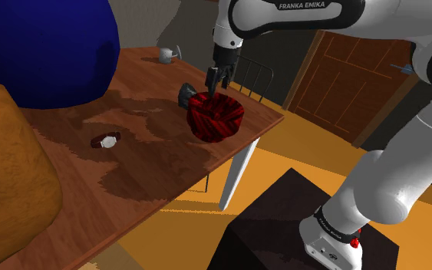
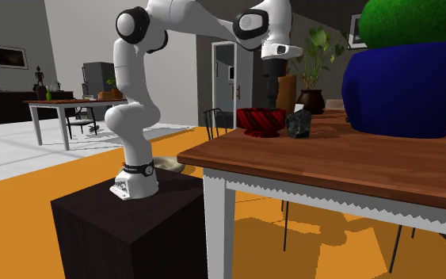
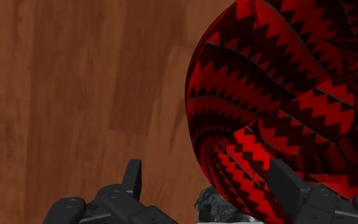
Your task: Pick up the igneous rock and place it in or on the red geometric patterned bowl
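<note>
Currently the gripper hangs open, its spread fingers clasping nothing, just above the rim of the red and black zigzag bowl. The dark grey rock sits on the wooden table, just beside the bowl on the shoulder view's left.

Dark grey rock rests just beside upright bowl — red-black zigzags.
</note>
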Action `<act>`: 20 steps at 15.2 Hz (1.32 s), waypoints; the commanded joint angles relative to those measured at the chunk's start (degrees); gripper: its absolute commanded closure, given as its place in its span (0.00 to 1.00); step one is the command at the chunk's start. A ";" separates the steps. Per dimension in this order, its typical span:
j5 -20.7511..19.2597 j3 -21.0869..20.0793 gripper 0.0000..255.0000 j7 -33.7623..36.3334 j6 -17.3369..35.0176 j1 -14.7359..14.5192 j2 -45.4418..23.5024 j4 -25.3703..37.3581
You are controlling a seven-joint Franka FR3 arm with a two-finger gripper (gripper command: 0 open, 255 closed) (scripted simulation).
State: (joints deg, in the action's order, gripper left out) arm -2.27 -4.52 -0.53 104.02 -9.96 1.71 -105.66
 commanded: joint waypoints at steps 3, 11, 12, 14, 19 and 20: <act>-0.28 -1.25 0.00 -1.16 0.37 -1.26 -7.37 8.96; -0.96 -2.49 0.00 -2.12 1.88 -2.76 -14.82 16.82; -0.98 -2.47 0.00 -2.11 2.61 -2.75 -14.90 16.16; -1.02 -2.45 0.00 -2.07 4.07 -2.72 -15.09 14.89; -1.06 -2.42 0.00 -2.05 5.21 -2.71 -15.28 13.94; -1.06 -2.42 0.00 -2.05 5.21 -2.71 -15.28 13.94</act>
State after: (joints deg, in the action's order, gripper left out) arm -3.34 -6.92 -2.59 109.21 -12.65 -13.59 -91.64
